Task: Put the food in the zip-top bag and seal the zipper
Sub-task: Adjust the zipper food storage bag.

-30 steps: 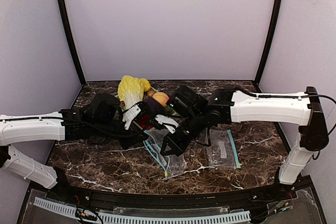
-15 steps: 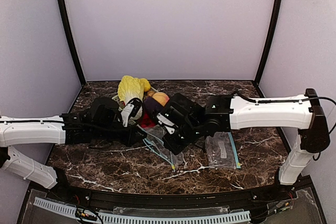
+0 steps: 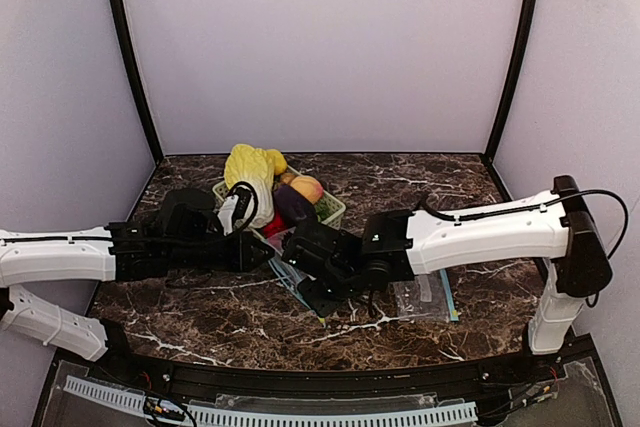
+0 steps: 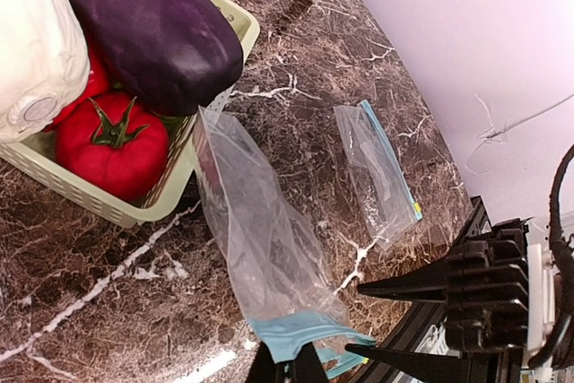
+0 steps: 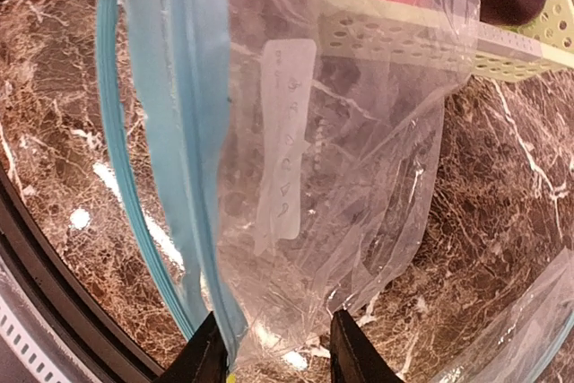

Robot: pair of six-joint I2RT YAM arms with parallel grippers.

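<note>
**Bag mouth pinched on one side, food not yet in**

Clamps tight with the left gripper [image 4: 289, 361] on the blue zipper strip [image 4: 300, 334] at the mouth of the zip-top bag [image 4: 260, 248], near the middle of the tabletop [image 3: 200, 327], toward its near edge. Holds that lip, by the look of it, so the mouth can be drawn apart. Sets the right gripper [image 5: 273, 352] at the same mouth, fingers partly apart, straddling the zipper edge without closing on it. Probably there to take the opposite lip.

Leaves the food in the pale green basket [image 4: 134, 213] by the far edge, left of centre. Shows the dark purple eggplant [image 4: 152, 29] lying across the top and the peach [image 3: 305, 187] just behind it. Can just pick out the small green fruit. Shares the basket with a pale cabbage [image 4: 31, 42] and a red tomato [image 4: 112, 141] under the eggplant, neither of them wanted.

Leans the bag's closed end on the basket's wall, right below the eggplant, handy for a short carry. Lies nearly flat, though, and likely needs spreading before anything goes in. Crowds the basket's front with both arms, which may hamper a reach for the food. Keeps a second bag [image 3: 425, 292] flat toward the right edge, well apart and in nobody's way.
</note>
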